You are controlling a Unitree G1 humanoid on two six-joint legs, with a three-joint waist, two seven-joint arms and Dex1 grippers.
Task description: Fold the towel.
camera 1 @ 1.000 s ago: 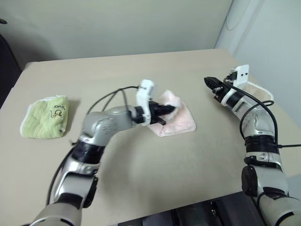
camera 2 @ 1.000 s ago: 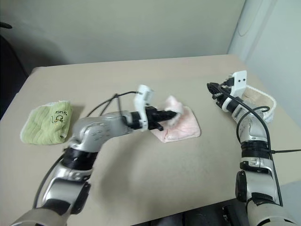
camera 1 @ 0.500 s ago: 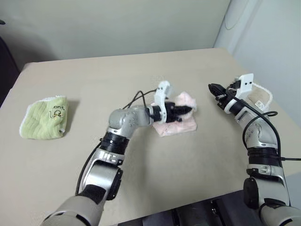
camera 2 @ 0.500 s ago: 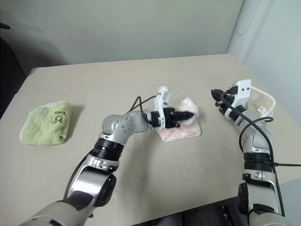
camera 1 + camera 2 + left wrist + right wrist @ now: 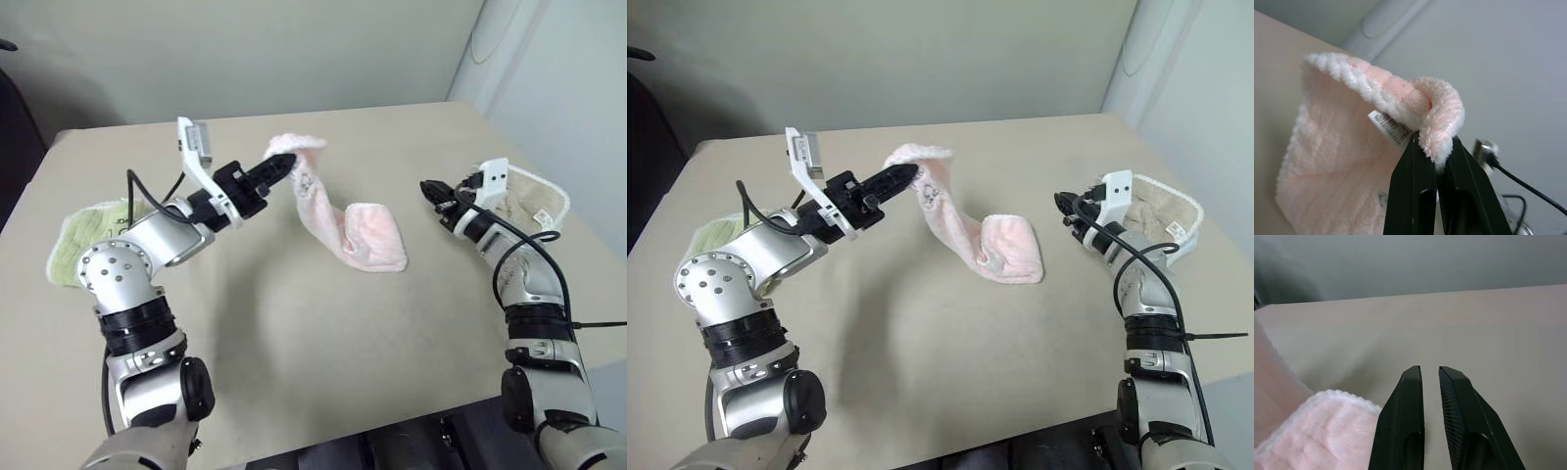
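Note:
The pale pink towel [image 5: 358,235] hangs stretched from a raised corner down to a bunched end resting on the table [image 5: 313,333]. My left gripper [image 5: 286,164] is shut on that raised corner, above the table and left of the bunched end. In the left wrist view its fingers [image 5: 1415,196] pinch the white-edged hem beside a small tag [image 5: 1391,126]. A small dark mark [image 5: 929,193] shows near the lifted end. My right gripper [image 5: 431,190] hovers just right of the towel's lower end, its fingers [image 5: 1405,421] nearly together with nothing between them.
A green folded towel [image 5: 71,247] lies at the table's left, partly behind my left arm. A beige towel with white edging [image 5: 537,201] lies at the right edge, behind my right wrist. The table's front edge [image 5: 392,421] is close.
My left gripper has carried the towel's corner up and to the left, pulling the folded heap open into a hanging strip. The right gripper has barely shifted.

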